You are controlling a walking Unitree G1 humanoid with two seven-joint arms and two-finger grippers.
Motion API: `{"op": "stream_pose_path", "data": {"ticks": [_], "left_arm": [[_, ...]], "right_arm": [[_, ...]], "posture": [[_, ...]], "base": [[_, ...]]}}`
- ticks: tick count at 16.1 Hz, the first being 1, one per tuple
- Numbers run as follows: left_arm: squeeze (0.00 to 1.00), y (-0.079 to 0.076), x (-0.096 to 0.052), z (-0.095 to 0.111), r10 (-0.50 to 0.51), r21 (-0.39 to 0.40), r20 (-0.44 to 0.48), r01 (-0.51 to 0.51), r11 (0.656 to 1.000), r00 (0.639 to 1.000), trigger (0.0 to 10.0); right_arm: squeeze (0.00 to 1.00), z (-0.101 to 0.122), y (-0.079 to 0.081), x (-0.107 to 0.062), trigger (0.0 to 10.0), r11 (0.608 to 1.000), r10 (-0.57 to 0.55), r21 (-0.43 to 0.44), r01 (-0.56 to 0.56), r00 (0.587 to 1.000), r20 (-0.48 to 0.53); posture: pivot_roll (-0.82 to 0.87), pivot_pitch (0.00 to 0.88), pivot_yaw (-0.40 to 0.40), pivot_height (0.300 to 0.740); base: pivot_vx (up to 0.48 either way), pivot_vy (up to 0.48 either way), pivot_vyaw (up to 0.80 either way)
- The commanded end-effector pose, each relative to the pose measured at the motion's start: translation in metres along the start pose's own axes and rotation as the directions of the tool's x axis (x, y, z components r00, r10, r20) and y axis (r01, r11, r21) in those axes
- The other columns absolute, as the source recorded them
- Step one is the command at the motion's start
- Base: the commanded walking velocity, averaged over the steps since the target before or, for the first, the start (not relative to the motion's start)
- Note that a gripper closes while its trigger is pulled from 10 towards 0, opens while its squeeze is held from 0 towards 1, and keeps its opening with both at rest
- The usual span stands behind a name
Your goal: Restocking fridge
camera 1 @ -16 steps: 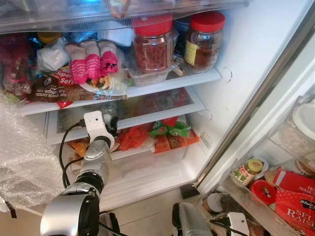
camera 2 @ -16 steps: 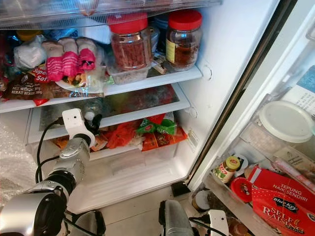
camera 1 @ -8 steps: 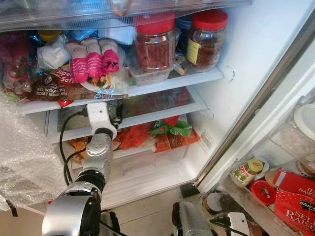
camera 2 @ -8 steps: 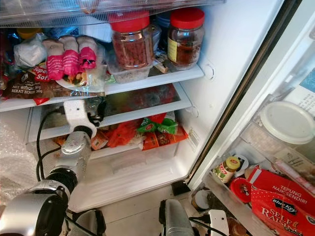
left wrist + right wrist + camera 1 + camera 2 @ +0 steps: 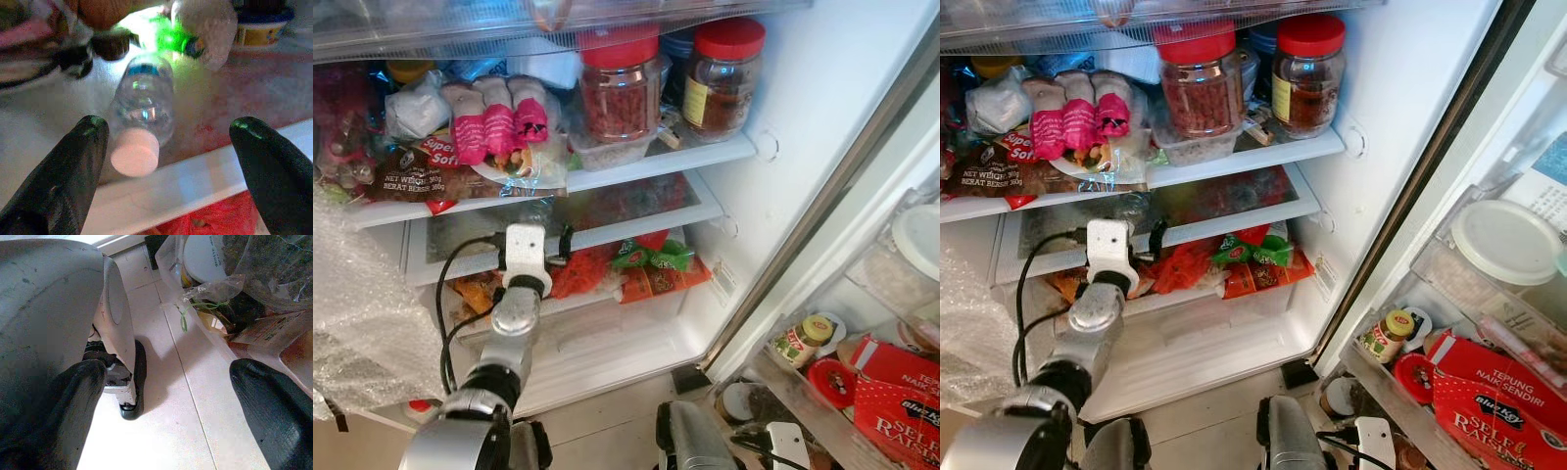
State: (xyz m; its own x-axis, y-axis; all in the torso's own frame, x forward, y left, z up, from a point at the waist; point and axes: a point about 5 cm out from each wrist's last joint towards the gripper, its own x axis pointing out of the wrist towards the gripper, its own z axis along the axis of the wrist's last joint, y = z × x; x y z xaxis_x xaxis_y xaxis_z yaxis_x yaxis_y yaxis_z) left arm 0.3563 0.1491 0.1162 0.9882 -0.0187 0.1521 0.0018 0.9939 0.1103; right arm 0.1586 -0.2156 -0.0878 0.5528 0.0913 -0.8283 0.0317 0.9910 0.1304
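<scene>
Reaching into the fridge (image 5: 744, 147) with left gripper (image 5: 166, 161), fingers (image 5: 73, 166) spread wide, gripping nothing. Clear bottle (image 5: 142, 115) lying on its side on the glass shelf (image 5: 195, 183) just ahead, between the fingertips, pale cap (image 5: 135, 159) nearest. Right gripper (image 5: 161, 406) hanging low over floor tiles (image 5: 186, 396), splayed, empty.

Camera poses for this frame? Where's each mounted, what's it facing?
Left eye: head, down into the open fridge; left arm reaching in.
Right eye: same scene, shares the red-lidded jars.
Left wrist: along the open left gripper at a lying clear bottle.
Right wrist: open right gripper over floor tiles.
</scene>
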Motion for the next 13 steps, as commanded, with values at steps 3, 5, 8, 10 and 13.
{"op": "stream_pose_path", "data": {"ticks": [3, 5, 8, 10, 13], "left_arm": [[0.0, -0.004, -0.005, 0.008, -0.044, 0.055, 0.081, 0.039, 0.998, 0.996, 10.0], [0.0, -0.002, -0.017, 0.004, -0.062, 0.081, 0.096, 0.054, 0.995, 0.993, 10.0], [0.0, -0.002, -0.031, -0.005, -0.094, 0.111, 0.079, 0.085, 0.99, 0.992, 10.0], [0.0, -0.012, -0.039, -0.006, -0.177, 0.154, 0.084, 0.162, 0.975, 0.981, 10.0], [0.0, -0.012, -0.039, -0.006, -0.177, 0.154, 0.084, 0.162, 0.975, 0.981, 10.0]], "right_arm": [[0.0, -0.007, 0.005, 0.0, 10.0, 1.0, 0.013, 0.022, -0.012, 1.0, -0.017], [0.0, -0.007, 0.005, 0.0, 10.0, 1.0, 0.01, 0.024, -0.009, 1.0, -0.017], [0.0, -0.008, 0.004, 0.0, 10.0, 1.0, 0.008, 0.022, -0.007, 1.0, -0.02], [0.0, -0.009, 0.003, 0.0, 10.0, 1.0, 0.009, 0.018, -0.009, 1.0, -0.023], [0.0, -0.009, 0.003, 0.0, 10.0, 1.0, 0.009, 0.018, -0.009, 1.0, -0.023]], "posture": [[-0.2, 0.086, -0.013, 0.606], [-0.21, 0.08, -0.01, 0.606], [-0.2, 0.076, -0.012, 0.606], [-0.2, 0.074, -0.015, 0.606], [-0.2, 0.074, -0.015, 0.606]], "base": [[0.0, 0.0, 0.0], [0.0, 0.0, 0.0], [0.0, 0.0, 0.0], [0.0, 0.0, 0.0], [0.0, 0.0, 0.0]]}}
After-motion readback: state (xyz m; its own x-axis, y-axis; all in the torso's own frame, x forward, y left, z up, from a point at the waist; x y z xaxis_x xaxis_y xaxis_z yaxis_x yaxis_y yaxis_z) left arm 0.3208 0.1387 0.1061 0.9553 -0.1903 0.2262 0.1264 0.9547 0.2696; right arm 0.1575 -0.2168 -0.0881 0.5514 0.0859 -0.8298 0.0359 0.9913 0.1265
